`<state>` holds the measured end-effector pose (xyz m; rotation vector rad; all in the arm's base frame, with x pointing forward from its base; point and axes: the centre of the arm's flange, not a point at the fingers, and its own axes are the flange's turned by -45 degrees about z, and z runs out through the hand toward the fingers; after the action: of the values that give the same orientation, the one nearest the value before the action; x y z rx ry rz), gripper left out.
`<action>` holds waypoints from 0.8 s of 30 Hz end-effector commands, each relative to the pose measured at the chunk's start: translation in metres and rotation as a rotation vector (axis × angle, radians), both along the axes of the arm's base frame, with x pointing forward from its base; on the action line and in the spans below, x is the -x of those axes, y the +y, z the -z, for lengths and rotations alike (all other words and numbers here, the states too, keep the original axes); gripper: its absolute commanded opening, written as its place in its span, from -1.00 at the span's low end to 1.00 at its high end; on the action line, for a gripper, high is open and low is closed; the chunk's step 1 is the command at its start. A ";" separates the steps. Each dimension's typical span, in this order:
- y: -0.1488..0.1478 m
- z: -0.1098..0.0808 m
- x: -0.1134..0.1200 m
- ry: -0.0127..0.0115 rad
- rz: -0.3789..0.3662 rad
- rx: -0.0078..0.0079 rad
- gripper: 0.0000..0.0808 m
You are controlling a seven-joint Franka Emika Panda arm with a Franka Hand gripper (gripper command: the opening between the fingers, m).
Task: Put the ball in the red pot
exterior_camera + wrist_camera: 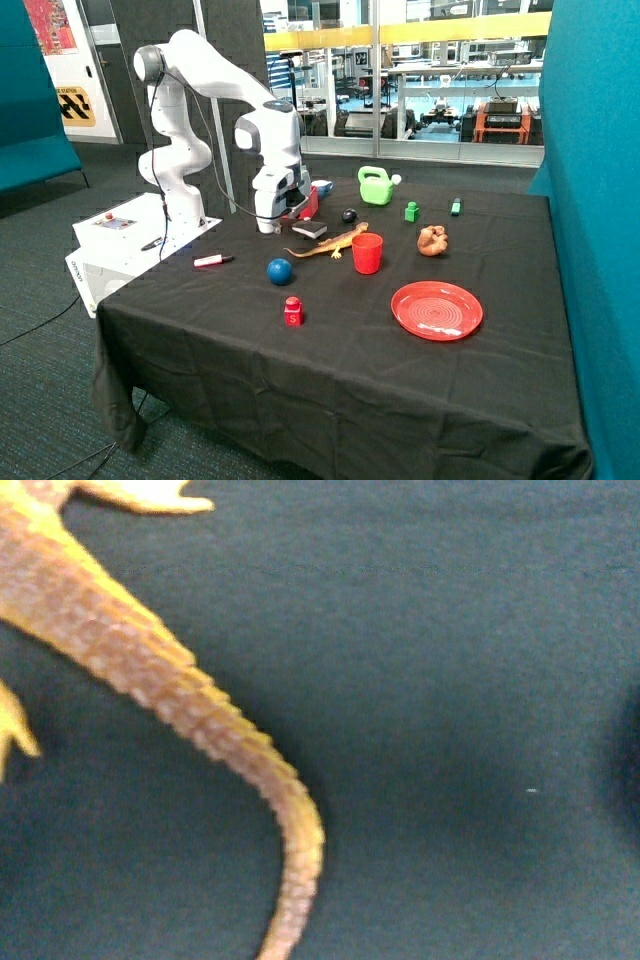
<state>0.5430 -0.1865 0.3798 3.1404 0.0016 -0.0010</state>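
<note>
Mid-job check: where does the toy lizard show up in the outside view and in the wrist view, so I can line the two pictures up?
Outside view: the toy lizard lies on the black tablecloth between the gripper and the red cup, beyond the ball.
Wrist view: only the lizard's scaly tail and hind feet show, curving across the cloth.
Shared landmark: the lizard's tail on the black cloth.

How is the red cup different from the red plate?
The red cup is tall and narrow, while the red plate is flat and much wider. The cup stands beside the toy lizard near the middle of the black cloth, while the plate lies alone nearer the front edge. The plate shows ring grooves; the cup looks plain. Both are red, round and sit on the table.
</note>
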 end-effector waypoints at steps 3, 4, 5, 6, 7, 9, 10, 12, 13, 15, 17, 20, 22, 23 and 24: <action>-0.027 0.007 0.001 -0.0006 0.013 -0.0012 0.88; -0.029 0.008 0.001 -0.0006 0.017 -0.0012 0.89; -0.030 0.009 0.001 -0.0006 0.017 -0.0012 0.89; -0.032 0.011 0.001 -0.0006 0.022 -0.0012 0.89; -0.035 0.013 0.002 -0.0006 0.028 -0.0011 0.89; -0.039 0.015 0.004 -0.0006 0.041 -0.0011 0.89; -0.042 0.017 0.005 -0.0007 0.054 -0.0011 0.89; -0.046 0.019 0.007 -0.0007 0.065 -0.0011 0.88; -0.049 0.020 0.008 -0.0007 0.102 -0.0011 0.88; -0.055 0.020 0.011 -0.0007 0.151 -0.0011 0.89; -0.059 0.019 0.012 -0.0007 0.171 -0.0011 0.90; -0.062 0.018 0.014 -0.0007 0.194 -0.0011 0.89; -0.066 0.017 0.017 -0.0008 0.235 -0.0011 0.88; -0.069 0.016 0.019 -0.0008 0.259 -0.0011 0.89; -0.071 0.016 0.021 -0.0008 0.277 -0.0011 0.88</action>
<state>0.5331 -0.2387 0.3645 3.1379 -0.2205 -0.0056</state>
